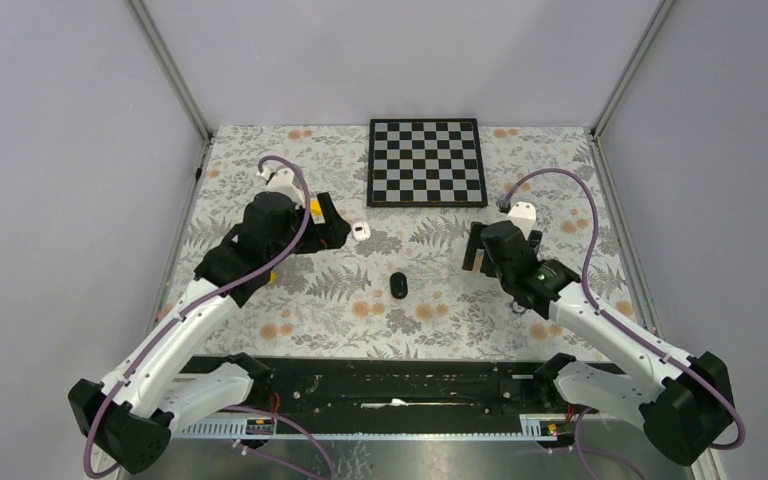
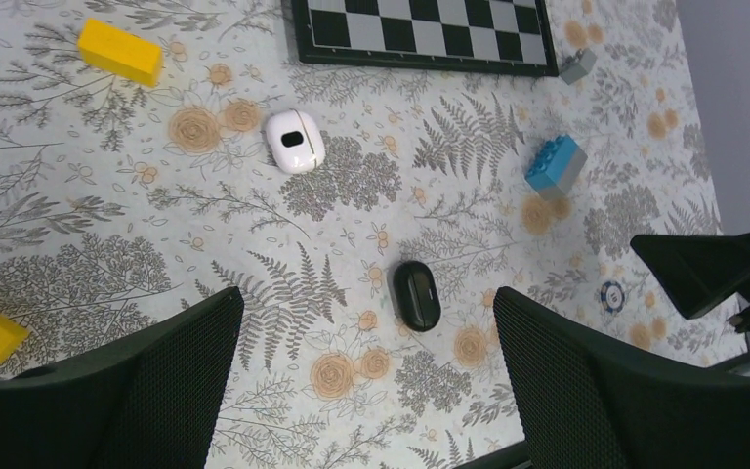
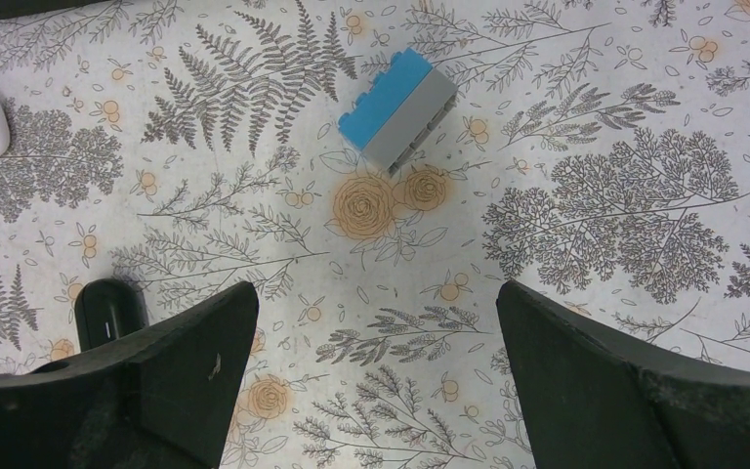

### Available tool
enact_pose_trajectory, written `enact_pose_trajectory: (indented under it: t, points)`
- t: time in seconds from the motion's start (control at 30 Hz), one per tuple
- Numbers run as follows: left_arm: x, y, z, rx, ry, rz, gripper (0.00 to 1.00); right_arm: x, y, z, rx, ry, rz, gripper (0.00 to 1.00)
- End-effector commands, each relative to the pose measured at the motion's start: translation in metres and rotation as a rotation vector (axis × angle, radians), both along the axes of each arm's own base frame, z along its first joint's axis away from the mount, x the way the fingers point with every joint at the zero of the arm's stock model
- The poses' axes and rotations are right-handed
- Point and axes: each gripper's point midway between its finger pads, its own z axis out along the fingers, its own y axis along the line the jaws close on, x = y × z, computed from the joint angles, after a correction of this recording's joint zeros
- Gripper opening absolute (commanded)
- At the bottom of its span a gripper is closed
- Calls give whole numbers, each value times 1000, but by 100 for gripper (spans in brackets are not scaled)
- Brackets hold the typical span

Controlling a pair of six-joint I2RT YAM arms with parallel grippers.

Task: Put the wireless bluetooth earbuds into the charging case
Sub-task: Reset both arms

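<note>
Right wrist view: black charging case (image 3: pixel 107 311) half hidden behind spread right gripper (image 3: pixel 376 298); left gripper (image 2: pixel 367 301) spread too.

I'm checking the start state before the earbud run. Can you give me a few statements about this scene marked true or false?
1. The left gripper and right gripper are both open and empty. True.
2. The black case lies on the chessboard. False: it lies on the floral cloth, off the board.
3. A blue-and-grey block lies on the cloth ahead of the right gripper. True.
4. The left gripper holds the white case. False: it lies on the cloth, untouched.
</note>
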Motion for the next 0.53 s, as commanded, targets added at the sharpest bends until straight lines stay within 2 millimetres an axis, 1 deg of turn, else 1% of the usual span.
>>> enact_pose_trajectory:
  t: [0.0, 0.07, 0.1, 0.13, 0.23, 0.33, 0.5]
  points:
    - [5, 16, 20, -39, -67, 114, 99, 2, -13, -4, -42, -12, -56, 100]
    - [5, 19, 21, -63, -64, 151, 99, 1, -14, -7, -37, -7, -69, 100]
    - [6, 23, 20, -74, -61, 191, 99, 1, -15, -9, -37, -5, -77, 100]
    - [8, 32, 20, -73, -71, 245, 99, 1, -15, -10, -38, -5, -82, 100]
    - [10, 47, 17, -31, -108, 297, 99, 2, -17, -10, -43, -7, -91, 100]
    - [6, 47, 13, -12, -111, 272, 99, 3, -17, -8, -38, -15, -100, 100]
    - [7, 45, 16, -24, -122, 270, 99, 5, -11, -8, -17, -10, -88, 100]
